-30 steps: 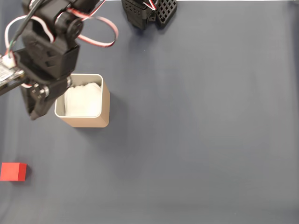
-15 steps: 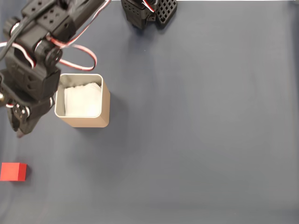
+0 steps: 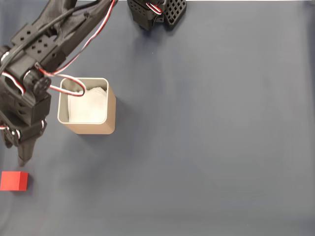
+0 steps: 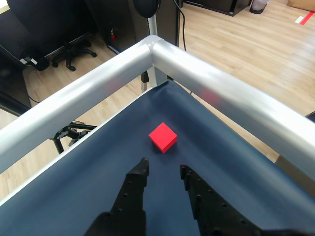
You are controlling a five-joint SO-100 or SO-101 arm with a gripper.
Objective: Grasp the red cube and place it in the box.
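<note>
Reaching toward the lower left of the fixed view, a black robot arm holds its gripper (image 3: 16, 152) above a dark blue cloth-covered table (image 3: 206, 137), just short of the red cube (image 3: 14, 180), which sits near the table's left edge, apart from the fingertips and untouched; in the wrist view the gripper (image 4: 163, 171) points up the picture with its two black fingers parted by a narrow gap and nothing between them, and the red cube (image 4: 163, 137) lies just ahead, near the table corner framed by a silver metal rail (image 4: 211, 83); the box (image 3: 88, 105), tan with a white lining, stands open-topped beside the arm, well apart from the cube; risks, as a judgement: the gap between the fingers looks barely wider than the cube, so a descent slightly off centre could land a fingertip on its top or nudge it toward the nearby edge and rail; the cube also sits turned in the wrist view, one corner aimed roughly back at the fingers, so they could close on edges, not flat faces, and let it twist or squirt out; being a cube it has no long axis; in the fixed view its sides run roughly parallel to the table edges, and its top face lies flat.
</note>
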